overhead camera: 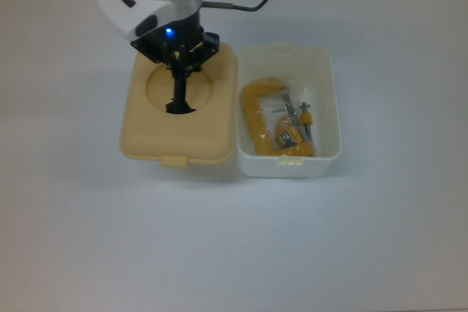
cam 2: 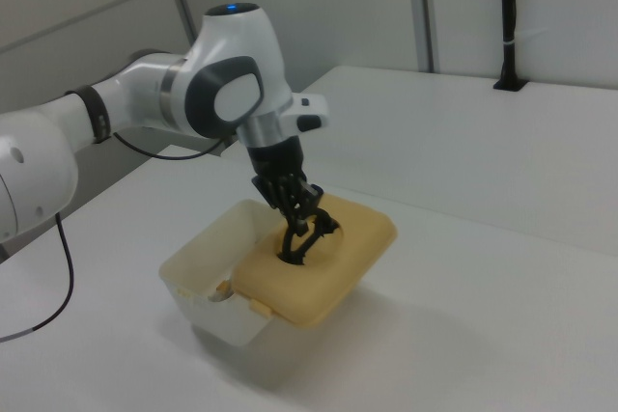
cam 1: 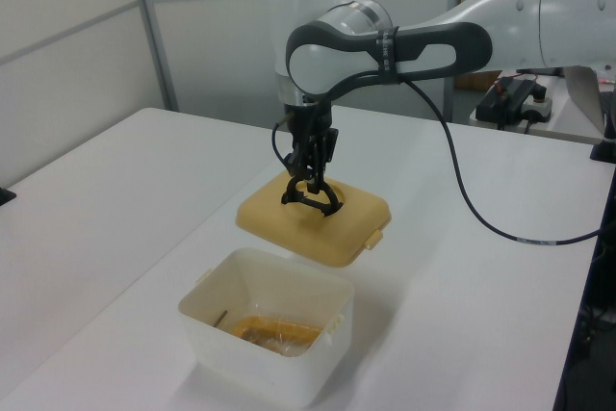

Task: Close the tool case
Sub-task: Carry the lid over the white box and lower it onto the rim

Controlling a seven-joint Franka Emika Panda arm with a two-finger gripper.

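Observation:
The tool case's white tub (overhead camera: 333,93) stands open on the table, with a yellow clamp (overhead camera: 256,118) and small parts inside. Its tan lid (overhead camera: 183,135) hangs in the air, roughly level, at the top view's left of the tub. The lid's right edge reaches the tub's left rim. My gripper (overhead camera: 180,69) is shut on the black handle (overhead camera: 178,100) in the lid's round recess. The small front tab (overhead camera: 172,161) points to the top view's bottom. In the left view the lid (cam 1: 322,235) floats above and behind the tub (cam 1: 279,358). In the right view the lid (cam 2: 340,267) partly overlaps the tub (cam 2: 205,241).
A black cable (overhead camera: 256,4) trails from the arm across the table behind the tub. Grey wall panels stand behind the table in the left view. A black post (cam 2: 509,26) rises at the table's far edge in the right view.

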